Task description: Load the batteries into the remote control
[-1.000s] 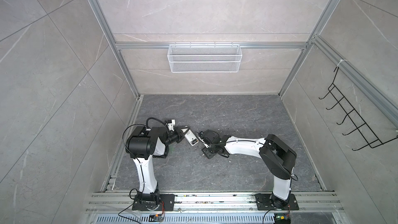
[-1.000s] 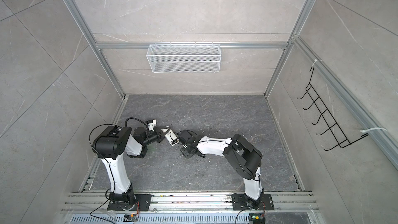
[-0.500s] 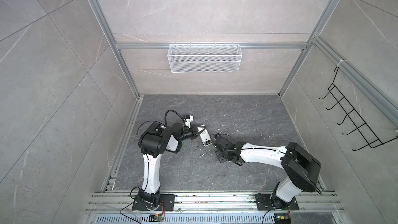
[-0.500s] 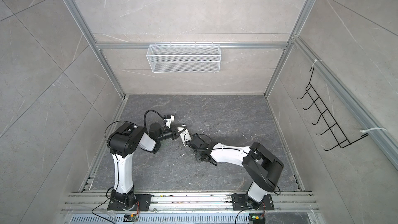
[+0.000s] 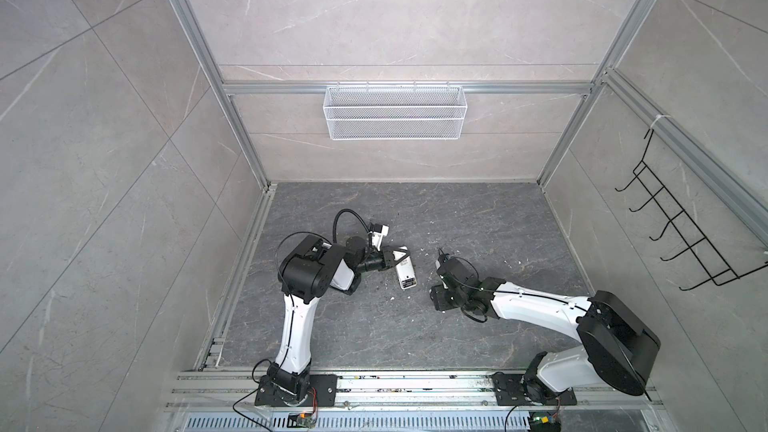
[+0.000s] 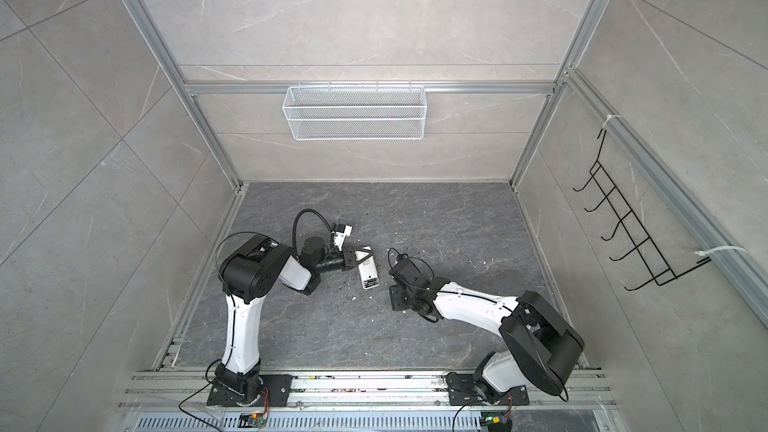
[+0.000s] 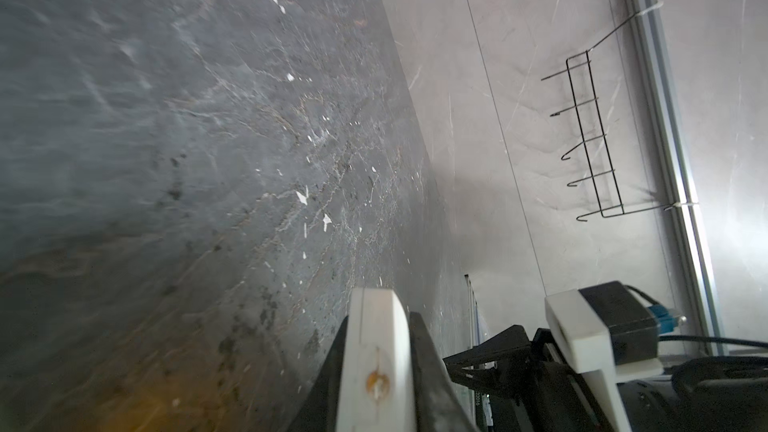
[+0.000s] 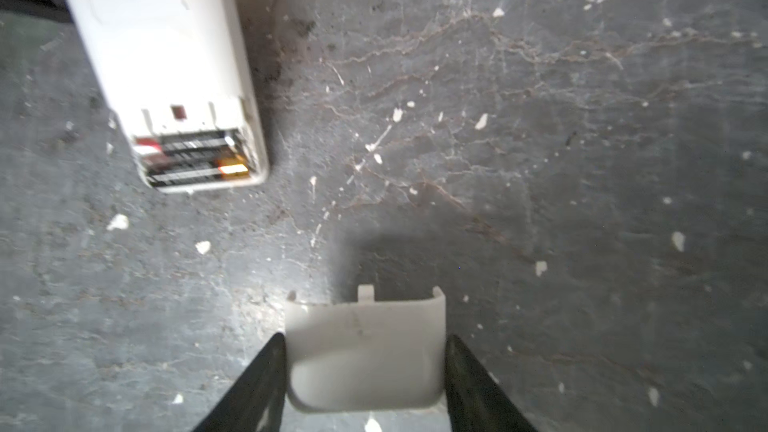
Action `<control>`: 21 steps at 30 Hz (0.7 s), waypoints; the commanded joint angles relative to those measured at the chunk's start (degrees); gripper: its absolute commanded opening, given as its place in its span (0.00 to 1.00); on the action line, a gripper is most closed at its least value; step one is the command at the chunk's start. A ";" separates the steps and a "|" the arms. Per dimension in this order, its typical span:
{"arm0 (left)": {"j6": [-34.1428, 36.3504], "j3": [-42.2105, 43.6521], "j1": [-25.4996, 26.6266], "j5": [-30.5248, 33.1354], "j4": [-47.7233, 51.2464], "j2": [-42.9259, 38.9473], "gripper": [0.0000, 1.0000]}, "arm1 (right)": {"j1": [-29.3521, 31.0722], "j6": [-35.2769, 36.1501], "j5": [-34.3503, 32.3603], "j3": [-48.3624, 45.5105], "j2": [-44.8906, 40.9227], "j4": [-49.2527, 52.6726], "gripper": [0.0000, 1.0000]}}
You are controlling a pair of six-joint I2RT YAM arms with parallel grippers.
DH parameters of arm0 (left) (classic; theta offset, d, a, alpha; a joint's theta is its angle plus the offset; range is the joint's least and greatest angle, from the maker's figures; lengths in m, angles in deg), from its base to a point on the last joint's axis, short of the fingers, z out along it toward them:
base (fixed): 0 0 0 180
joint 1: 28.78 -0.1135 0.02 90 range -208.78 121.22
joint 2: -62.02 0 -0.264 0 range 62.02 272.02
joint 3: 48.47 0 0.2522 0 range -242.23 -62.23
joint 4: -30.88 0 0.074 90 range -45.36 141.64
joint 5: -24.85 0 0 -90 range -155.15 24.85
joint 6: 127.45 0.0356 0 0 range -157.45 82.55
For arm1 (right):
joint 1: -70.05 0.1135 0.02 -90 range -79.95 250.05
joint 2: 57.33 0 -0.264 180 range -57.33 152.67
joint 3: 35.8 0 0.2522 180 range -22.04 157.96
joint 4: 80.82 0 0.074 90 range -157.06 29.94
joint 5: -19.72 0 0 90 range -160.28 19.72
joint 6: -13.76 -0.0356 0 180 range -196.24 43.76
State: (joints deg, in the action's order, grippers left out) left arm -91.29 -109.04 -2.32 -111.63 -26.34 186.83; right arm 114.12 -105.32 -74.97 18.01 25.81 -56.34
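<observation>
Right fingers (image 8: 257, 388), half spread, pinch a smooth curved white cover (image 8: 365, 355); left fingers (image 7: 430, 371) tightly clamp the slim remote control (image 8: 166, 56).

Top views: high, looking down on whole cell. Left wrist: low, rolled sideways, faces hook rack (image 7: 594, 139). Right wrist: close above floor (image 8: 540, 160), shares remote control (image 8: 162, 56) with tops.

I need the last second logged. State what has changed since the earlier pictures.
The left gripper moved the remote control rightward in both top views, toward the middle of the floor. The right gripper drew back rightward as well, and a gap has opened between it and the remote control. Both grips look unchanged: left on the remote control, right on the cover piece. The arm bases stayed put.
</observation>
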 commanded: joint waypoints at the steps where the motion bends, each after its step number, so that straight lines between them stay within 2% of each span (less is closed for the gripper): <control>1: 6.34 -1.56 1.00 2.77 1.70 0.67 0.07 | -0.14 -3.35 4.12 0.05 0.68 -5.27 0.58; 7: 4.85 -2.34 1.13 3.41 0.13 2.98 0.08 | -0.16 -4.71 5.76 0.41 2.91 -7.79 0.58; 10: 5.29 -0.68 1.17 5.72 -0.01 2.48 0.07 | -0.12 -5.34 4.16 0.25 3.78 -8.78 0.58; 15: 3.74 1.55 1.19 7.83 -6.05 4.94 0.07 | 0.25 -4.69 2.26 0.73 5.50 -10.92 0.59; 18: -1.22 0.34 1.05 5.53 -10.04 8.22 0.07 | 0.84 -1.98 0.24 2.64 7.28 -9.90 0.58; 21: -1.73 -0.57 1.38 4.14 -9.97 8.31 0.07 | 1.80 0.04 -2.45 4.18 8.43 -9.32 0.59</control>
State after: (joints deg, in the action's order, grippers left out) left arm -95.36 -109.59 -1.01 -108.85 -37.56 191.97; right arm 114.95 -108.01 -73.87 19.89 33.19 -65.63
